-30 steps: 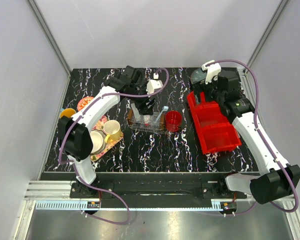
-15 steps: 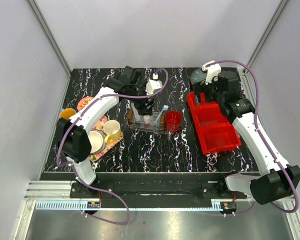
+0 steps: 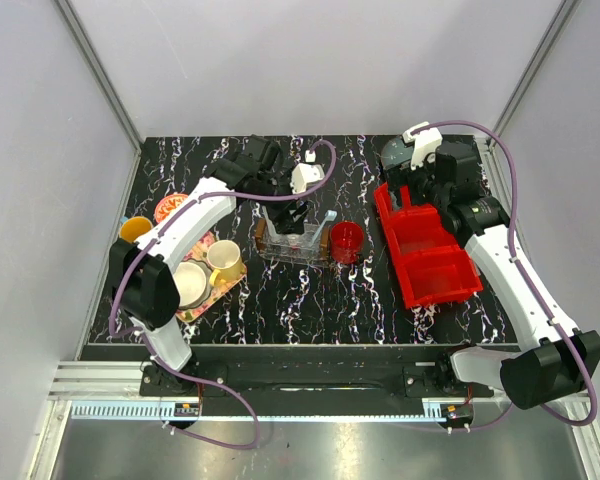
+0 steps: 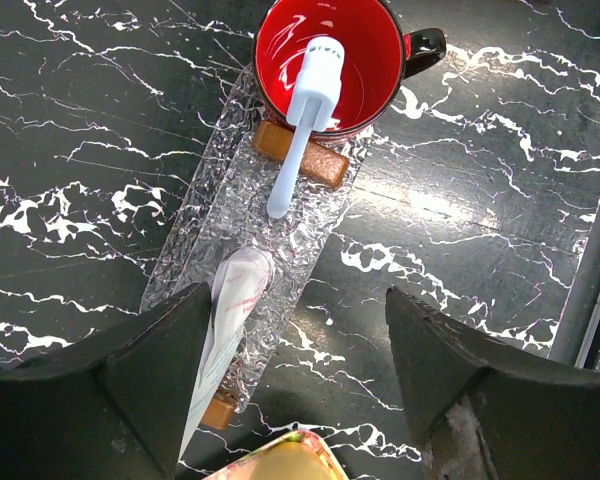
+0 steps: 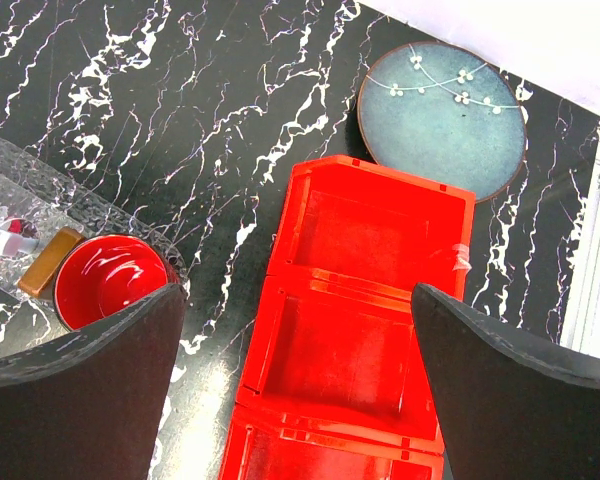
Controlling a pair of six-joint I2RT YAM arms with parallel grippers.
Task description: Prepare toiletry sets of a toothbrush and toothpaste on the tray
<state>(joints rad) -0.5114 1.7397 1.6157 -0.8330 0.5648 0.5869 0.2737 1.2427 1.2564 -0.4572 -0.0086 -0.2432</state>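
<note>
The clear tray (image 4: 215, 215) lies on the black marble table with brown handles at both ends. One white toothpaste tube (image 4: 238, 290) rests inside it, partly hidden behind my left finger. The pale toothbrush (image 4: 302, 135) leans from the tray floor up over the far handle, with its upper end above a red mug (image 4: 365, 50). My left gripper (image 4: 295, 300) hovers open above the tray's near half, holding nothing. In the top view it (image 3: 292, 218) is over the tray (image 3: 278, 252). My right gripper (image 5: 295, 290) is open and empty above the red compartment bin (image 5: 365, 300).
The red mug (image 3: 347, 240) stands against the tray's right end. A floral tray (image 3: 223, 287) with cups sits at the left. A blue-grey plate (image 5: 442, 120) lies behind the red bin (image 3: 430, 262). An orange dish (image 3: 135, 226) is at the far left.
My left gripper has barely moved over the tray and is still open. The right arm has not moved.
</note>
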